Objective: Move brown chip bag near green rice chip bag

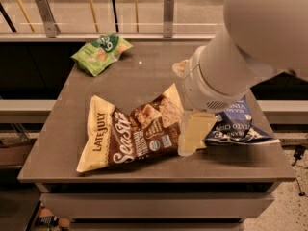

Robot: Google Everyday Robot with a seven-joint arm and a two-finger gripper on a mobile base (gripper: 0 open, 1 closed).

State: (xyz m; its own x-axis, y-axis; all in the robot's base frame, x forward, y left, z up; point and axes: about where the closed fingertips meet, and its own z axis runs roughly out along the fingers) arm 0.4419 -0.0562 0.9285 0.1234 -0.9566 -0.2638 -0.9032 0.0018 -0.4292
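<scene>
The brown chip bag (130, 131) lies flat at the table's front middle, dark brown with cream edges and "LATE JULY" on its left side. The green rice chip bag (100, 53) lies at the far left corner, well apart from it. My gripper (192, 134) hangs below the big white arm, right at the brown bag's right end, over the gap between it and the blue bag. The arm hides the brown bag's right corner.
A dark blue chip bag (236, 124) lies at the right, partly under my arm. The grey table (144, 76) has its front edge just below the brown bag. A rail and posts run along the back.
</scene>
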